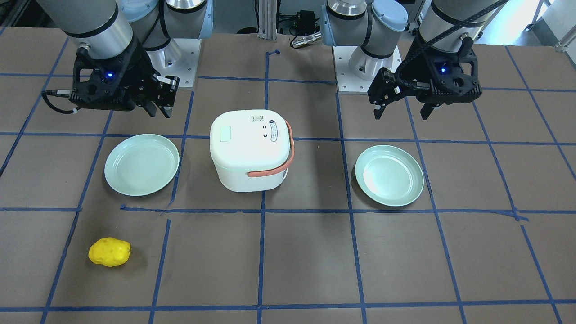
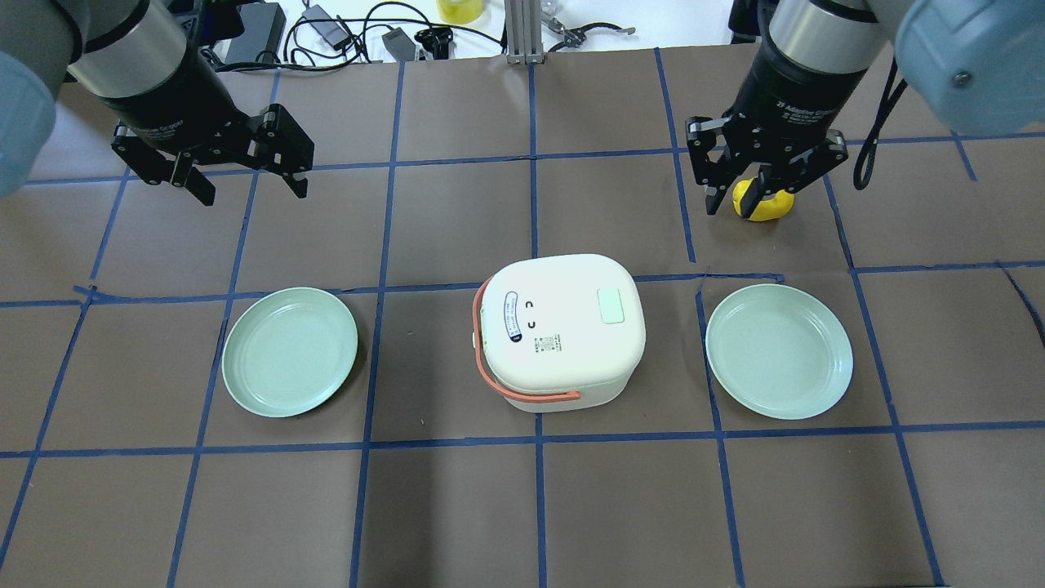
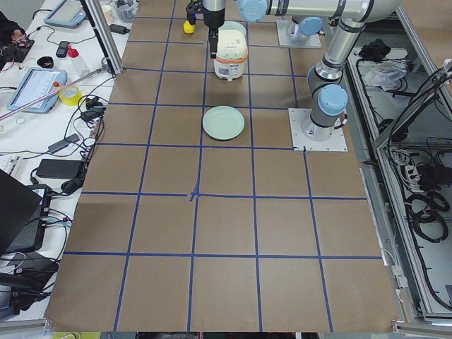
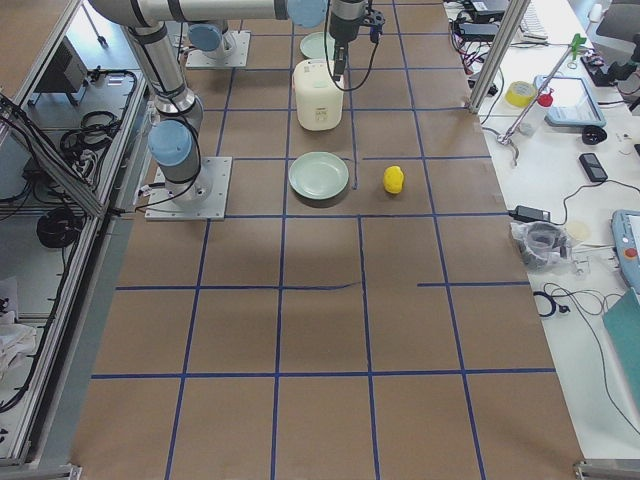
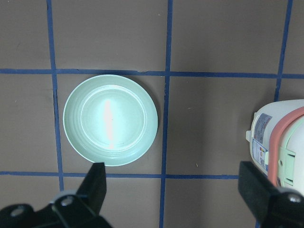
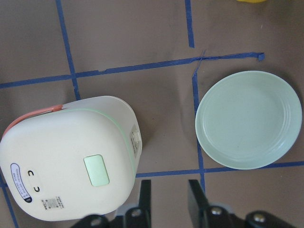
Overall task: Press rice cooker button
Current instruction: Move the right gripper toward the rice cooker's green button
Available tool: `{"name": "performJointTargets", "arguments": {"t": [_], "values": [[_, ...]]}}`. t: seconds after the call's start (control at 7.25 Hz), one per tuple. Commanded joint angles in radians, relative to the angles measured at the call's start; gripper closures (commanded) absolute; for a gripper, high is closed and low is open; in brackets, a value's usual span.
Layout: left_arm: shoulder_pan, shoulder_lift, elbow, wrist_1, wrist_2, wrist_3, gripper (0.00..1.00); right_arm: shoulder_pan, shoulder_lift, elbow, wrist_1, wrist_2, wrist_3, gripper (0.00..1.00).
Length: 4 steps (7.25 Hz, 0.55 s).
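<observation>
White rice cooker (image 2: 559,327) stands mid-table with its pale green button (image 2: 611,306) on the lid toward the right edge, and the right gripper (image 6: 169,186), empty and narrowly parted, and the left gripper (image 5: 171,167), empty and spread wide, both hang clear of it, so an off-centre press may miss the button or slide the cooker.

White rice cooker (image 2: 563,335), coral handle (image 2: 522,398); mint plates (image 2: 290,351) (image 2: 780,351); yellow toy (image 1: 109,252); blue-gridded brown table (image 2: 522,506)

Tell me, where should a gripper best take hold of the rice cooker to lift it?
Probably the orange handle, from above on the robot's left side: it lies folded down around that side of the rice cooker, nearest the open left gripper.
</observation>
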Motion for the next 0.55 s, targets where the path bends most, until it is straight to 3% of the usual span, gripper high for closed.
{"name": "performJointTargets", "arguments": {"t": [0.0,0.41], "values": [[0.0,0.0,0.0,0.0,0.0,-0.001,0.0,0.054,0.026,0.011,-0.003,0.015,0.03,1.0],[0.0,0.0,0.0,0.0,0.0,0.0,0.0,0.097,0.066,0.062,-0.119,0.042,0.032,1.0]]}}
